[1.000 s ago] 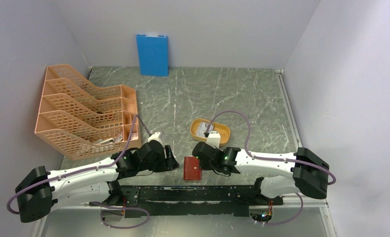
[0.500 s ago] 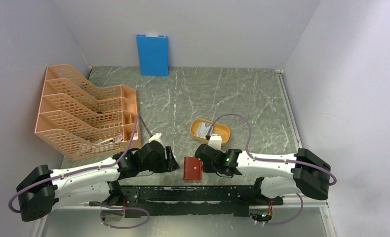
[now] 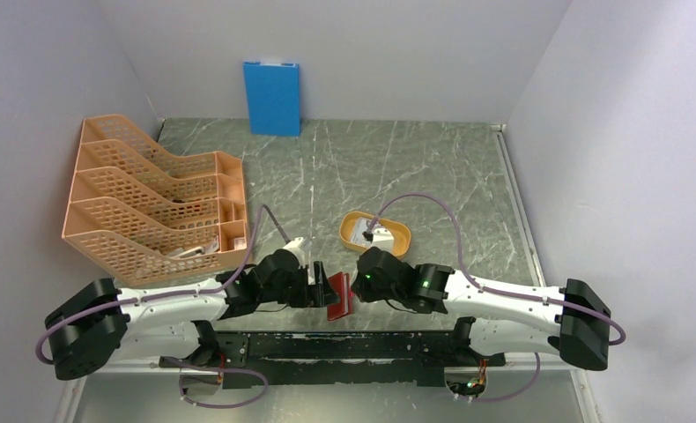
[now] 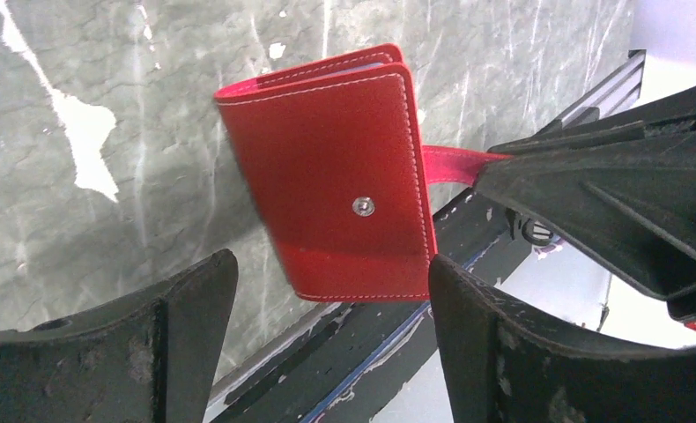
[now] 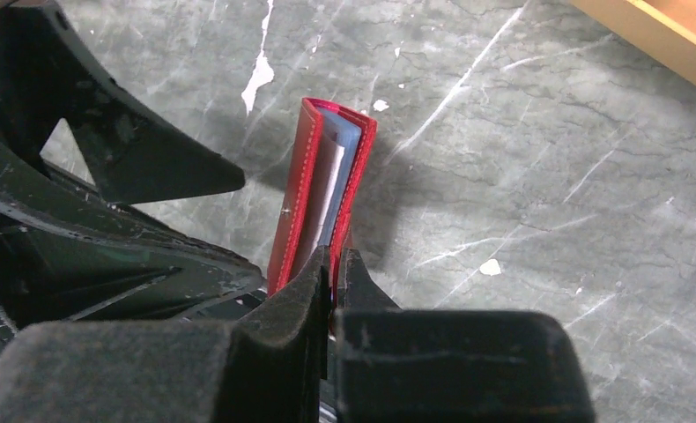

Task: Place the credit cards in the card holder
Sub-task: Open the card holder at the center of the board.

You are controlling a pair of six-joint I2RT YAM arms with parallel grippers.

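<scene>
Now your right gripper (image 5: 334,264) pinches the card holder (image 4: 336,211) by its tab (image 4: 450,165), standing it up for your wide-open, empty left gripper (image 4: 331,295).

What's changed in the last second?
The right gripper closed on the snap tab of the card holder and tipped it up on edge. The left gripper moved right, up to it, jaws open. The oval tray, file rack and blue board stayed put.

top external: high behind the near edge, looking down on the whole table (image 3: 371,167) | left wrist: very close, facing the card holder (image 4: 327,176) on its snap face | right wrist: very close, from the opposite side — edge-on | shared by all three: card holder
</scene>
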